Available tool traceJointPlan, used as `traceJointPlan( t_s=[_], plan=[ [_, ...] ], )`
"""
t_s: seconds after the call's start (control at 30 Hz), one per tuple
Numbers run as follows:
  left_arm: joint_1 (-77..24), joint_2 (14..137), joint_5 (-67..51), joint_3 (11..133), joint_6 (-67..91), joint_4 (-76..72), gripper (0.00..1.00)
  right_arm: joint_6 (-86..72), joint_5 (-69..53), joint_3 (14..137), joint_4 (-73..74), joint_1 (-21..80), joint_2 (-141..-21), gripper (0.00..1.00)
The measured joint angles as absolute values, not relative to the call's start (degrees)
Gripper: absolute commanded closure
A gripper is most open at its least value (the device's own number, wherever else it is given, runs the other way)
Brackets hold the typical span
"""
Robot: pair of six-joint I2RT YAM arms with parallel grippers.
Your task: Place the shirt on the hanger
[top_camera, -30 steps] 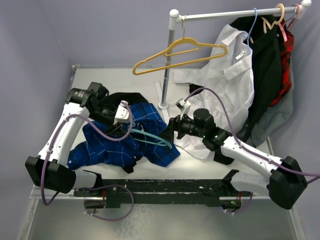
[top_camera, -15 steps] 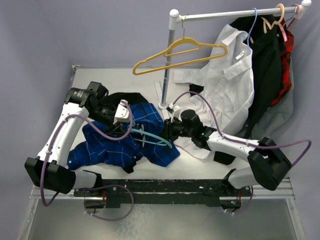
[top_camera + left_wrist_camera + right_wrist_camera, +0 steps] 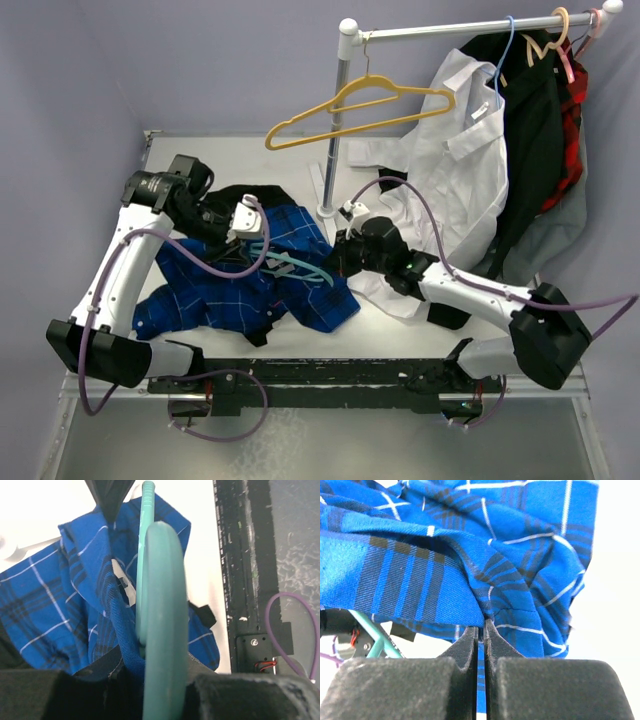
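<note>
The shirt (image 3: 250, 290) lies crumpled on the table (image 3: 200, 160) just ahead of my bases, more toward my left arm, its blue plaid bunched in loose folds; the hanger (image 3: 295, 268) rests across the top of it, one teal arm slanting toward my right side; my left pincer (image 3: 250, 245) is clamped on the hanger, and from that wrist the teal plastic runs straight up between my dark fingers, with plaid cloth pressed against it on one side; my right pincer (image 3: 481, 630) is pinched narrow on a fold at the shirt's right edge, tips almost touching, a thin strip of cloth between them; under that fold, low on the left of my right wrist view, a bit of teal shows; farther back a rail (image 3: 450, 28) carries a bare yellow hanger (image 3: 350, 105), a white shirt (image 3: 450, 150) and a black garment (image 3: 535, 130), all well apart from my left pincer
</note>
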State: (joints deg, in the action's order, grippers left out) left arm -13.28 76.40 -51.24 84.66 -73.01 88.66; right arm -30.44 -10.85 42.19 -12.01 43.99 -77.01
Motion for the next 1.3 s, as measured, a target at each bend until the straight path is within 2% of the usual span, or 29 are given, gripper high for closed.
traceJointPlan(
  t_s=[0.2, 0.47, 0.87, 1.07, 1.3],
  plan=[
    [-13.26, 74.81, -45.17, 86.87, -68.99, 85.41, 1.00, -29.41, -4.05, 43.46, -8.88, 44.21, -74.50, 1.00],
    [-13.56, 70.00, -37.89, 86.65, -61.45, 77.41, 1.00, -29.39, -2.81, 44.45, -9.78, 44.97, -74.54, 1.00],
    [-13.93, 68.69, -28.86, 79.31, -58.94, 68.12, 1.00, -29.87, 3.09, 49.06, 0.10, 44.95, -71.90, 1.00],
    [-13.96, 66.63, -24.51, 76.47, -57.52, 62.89, 1.00, -30.09, 2.98, 52.86, 4.91, 44.95, -69.34, 1.00],
    [-13.96, 66.48, -21.39, 75.16, -54.50, 59.09, 1.00, -32.99, -2.98, 54.85, 6.66, 45.08, -67.83, 1.00]
  ],
)
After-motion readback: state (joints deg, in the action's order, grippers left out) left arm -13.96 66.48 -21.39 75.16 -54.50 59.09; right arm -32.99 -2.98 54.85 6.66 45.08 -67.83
